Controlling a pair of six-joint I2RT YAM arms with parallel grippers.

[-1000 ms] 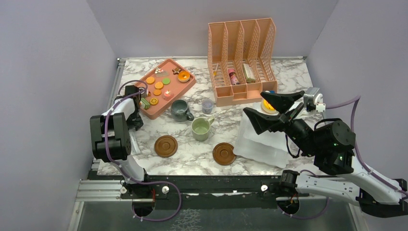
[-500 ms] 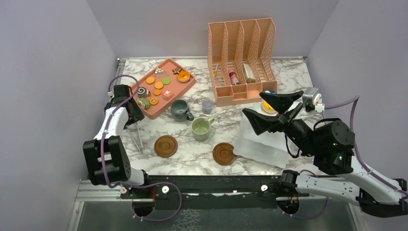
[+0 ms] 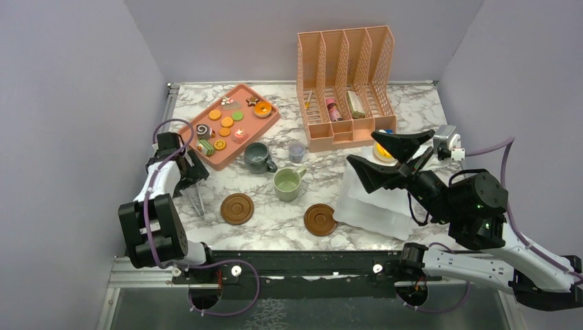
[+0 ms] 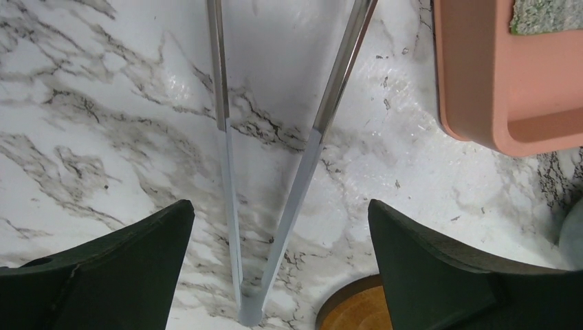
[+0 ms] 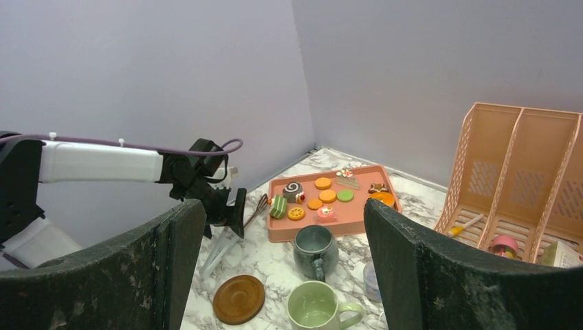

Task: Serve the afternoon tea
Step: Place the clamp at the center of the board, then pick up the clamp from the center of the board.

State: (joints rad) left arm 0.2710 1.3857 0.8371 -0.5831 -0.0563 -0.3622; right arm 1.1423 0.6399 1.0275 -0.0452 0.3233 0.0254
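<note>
My left gripper [image 3: 187, 172] [image 4: 280, 206] hangs open over metal tongs [image 4: 323, 124] [image 3: 196, 198]. The tongs lie flat on the marble between its fingers, touching neither. The pink tray [image 3: 260, 127] with several toy cookies and cakes stands just right of that gripper. In front of the tray are the grey-blue mug [image 3: 257, 157] [image 5: 315, 249] and the pale green mug [image 3: 287, 183] [image 5: 313, 304], both empty. Two brown coasters [image 3: 237, 208] [image 3: 320, 219] lie bare nearer the arms. My right gripper [image 3: 385, 159] [image 5: 278, 210] is raised at the right, open and empty.
A peach file organizer [image 3: 347, 82] stands at the back with a small pink bottle inside. A tiny lilac cup [image 3: 296, 151] sits beside the grey-blue mug. A white translucent sheet [image 3: 371, 206] lies under my right arm, with a yellow-orange thing [image 3: 380, 154] behind it. Grey walls enclose three sides.
My left gripper has opened wide and let go of the tongs, which now rest on the table. The left arm stretched out, then drew back slightly. The right arm has not moved.
</note>
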